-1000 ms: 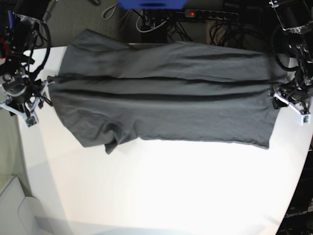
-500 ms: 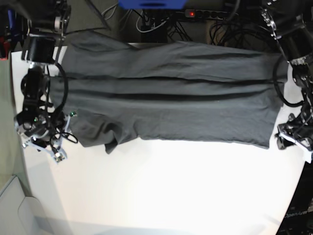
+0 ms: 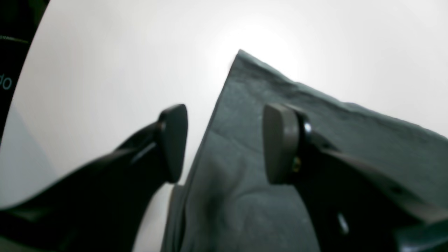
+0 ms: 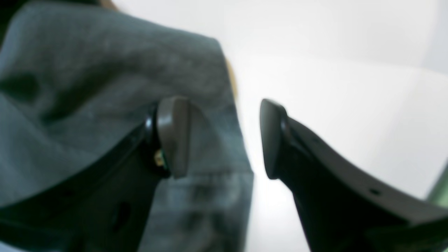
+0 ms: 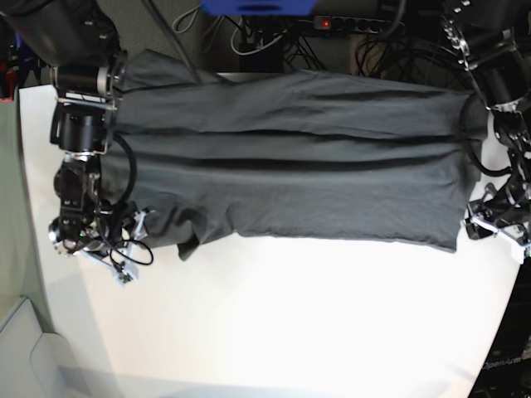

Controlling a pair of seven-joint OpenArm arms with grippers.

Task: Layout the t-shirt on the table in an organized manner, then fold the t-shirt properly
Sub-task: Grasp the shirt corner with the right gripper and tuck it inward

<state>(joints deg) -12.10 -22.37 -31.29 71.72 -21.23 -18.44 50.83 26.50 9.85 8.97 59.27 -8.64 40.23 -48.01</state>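
Item: t-shirt (image 5: pixel 290 157), dark charcoal grey, lies spread on the near half of my white worktop (image 5: pixel 290 323), long creases running its length, one sleeve bunched at the far corner. My left claw (image 3: pixel 224 143) gapes wide astride the hem corner, gripping nothing. My right claw (image 4: pixel 224 138) gapes wide over the sleeve edge, gripping nothing.
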